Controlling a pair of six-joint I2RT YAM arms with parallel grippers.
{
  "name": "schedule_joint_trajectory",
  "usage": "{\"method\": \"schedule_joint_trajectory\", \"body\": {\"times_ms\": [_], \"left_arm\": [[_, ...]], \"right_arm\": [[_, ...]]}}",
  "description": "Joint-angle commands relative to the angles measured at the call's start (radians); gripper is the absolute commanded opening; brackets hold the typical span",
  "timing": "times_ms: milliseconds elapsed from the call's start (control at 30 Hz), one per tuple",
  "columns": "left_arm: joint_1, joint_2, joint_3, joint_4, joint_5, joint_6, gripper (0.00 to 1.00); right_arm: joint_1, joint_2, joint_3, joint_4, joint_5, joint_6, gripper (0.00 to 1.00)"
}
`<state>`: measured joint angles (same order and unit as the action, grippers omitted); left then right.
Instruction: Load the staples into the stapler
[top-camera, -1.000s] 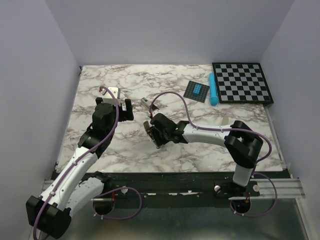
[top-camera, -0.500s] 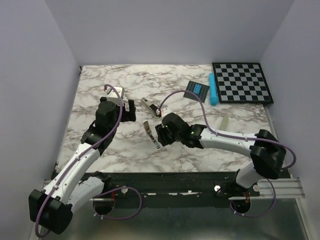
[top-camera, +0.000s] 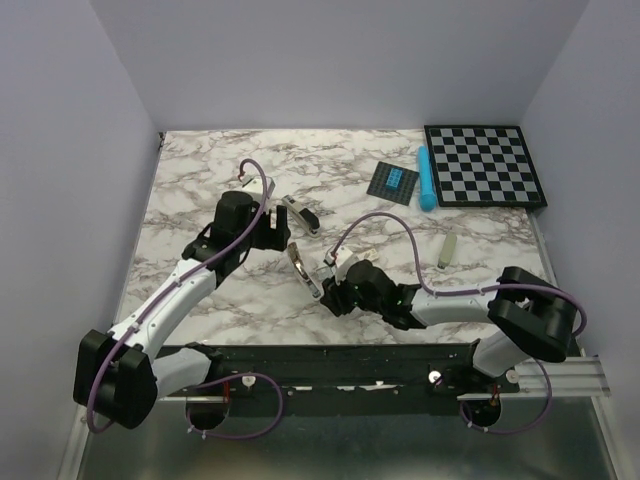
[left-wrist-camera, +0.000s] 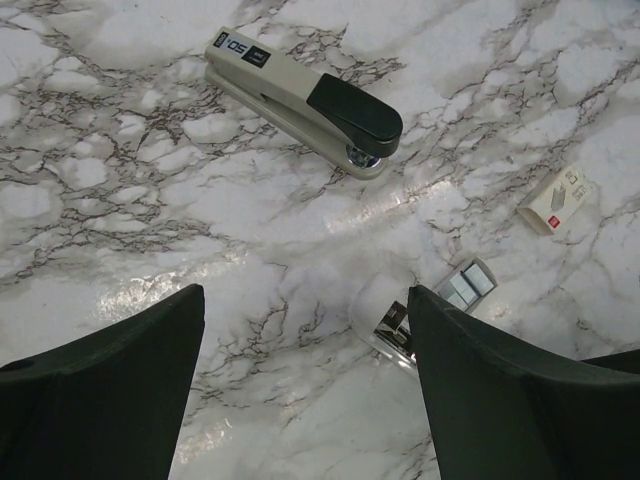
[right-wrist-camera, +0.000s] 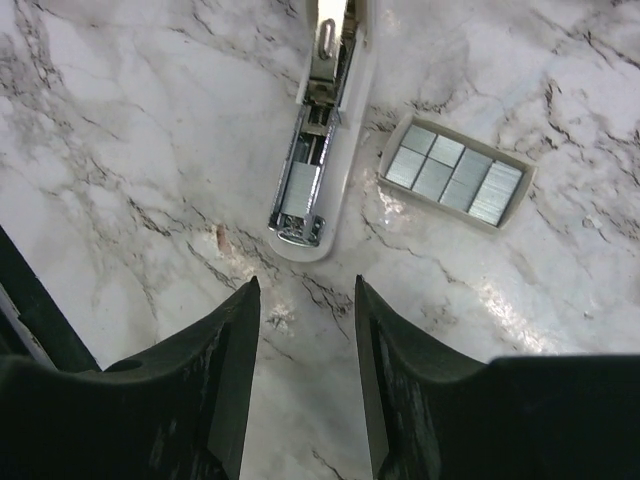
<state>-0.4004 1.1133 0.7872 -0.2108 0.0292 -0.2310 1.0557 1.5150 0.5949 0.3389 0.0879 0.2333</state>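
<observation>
Jaws apart and empty: left gripper (left-wrist-camera: 305, 300) angled down, right gripper (right-wrist-camera: 307, 290) low, near the stapler (right-wrist-camera: 305, 190).

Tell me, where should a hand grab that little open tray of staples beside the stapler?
Probably its two long walls, coming straight down from above. The staple tray lies flat and is narrow across; the open stapler sits close to one short end, leaving the long sides free.
</observation>
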Motion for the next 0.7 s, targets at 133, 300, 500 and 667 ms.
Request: {"method": "schedule_joint_trajectory", "body": {"times_ms": [133, 300, 500, 667], "left_arm": [[0.003, 0.068, 0.055, -0.045, 0.084, -0.060, 0.86], [0.003, 0.098, 0.072, -0.062, 0.103, -0.077, 0.80], [0.003, 0.115, 0.073, -0.061, 0.120, -0.093, 0.80], [0.003, 0.131, 0.073, -0.059, 0.120, -0.117, 0.80]], "right_arm": [[0.024, 0.095, 0.009, 0.244, 0.033, -0.054, 0.51], [0.024, 0.132, 0.034, 0.241, 0.044, -0.051, 0.51], [0.026, 0.157, 0.037, 0.247, 0.081, -0.049, 0.50], [0.026, 0.174, 0.045, 0.253, 0.082, -0.051, 0.47]]}}
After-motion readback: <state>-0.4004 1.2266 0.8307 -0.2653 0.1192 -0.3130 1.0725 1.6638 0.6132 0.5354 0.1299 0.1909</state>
